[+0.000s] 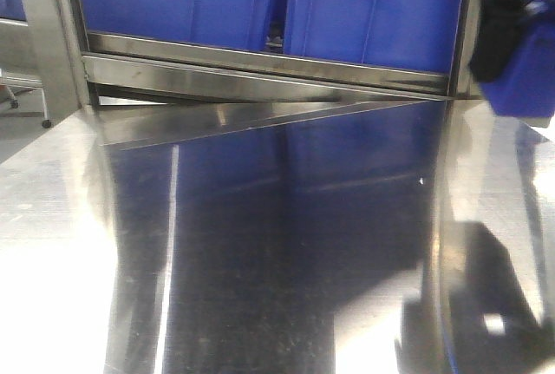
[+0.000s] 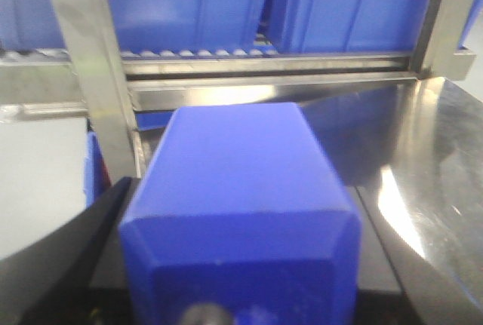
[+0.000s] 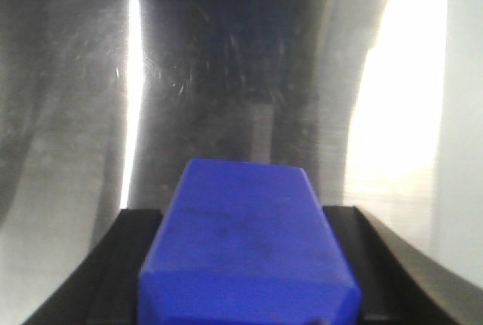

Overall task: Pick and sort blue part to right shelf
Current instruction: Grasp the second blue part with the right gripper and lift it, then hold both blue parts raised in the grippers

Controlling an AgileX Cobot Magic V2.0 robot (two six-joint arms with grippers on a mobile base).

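Blue part (image 2: 241, 151), squat matte plastic with sloped shoulders, clamped between the left gripper's (image 2: 241, 189) black fingers (image 2: 75, 257).
Right shelf (image 2: 87, 68) at 12 o'clock: steel rail (image 2: 272, 87), grey rollers (image 2: 196, 53), blue bins (image 2: 355, 8), reflective steel table (image 2: 438, 174) running up to it. Right gripper (image 3: 240, 216) pinches another blue block (image 3: 245, 265).

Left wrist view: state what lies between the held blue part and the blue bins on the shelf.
In the left wrist view, past the blue part come bare steel table, then the shelf's front rail and roller lane, before the bins.
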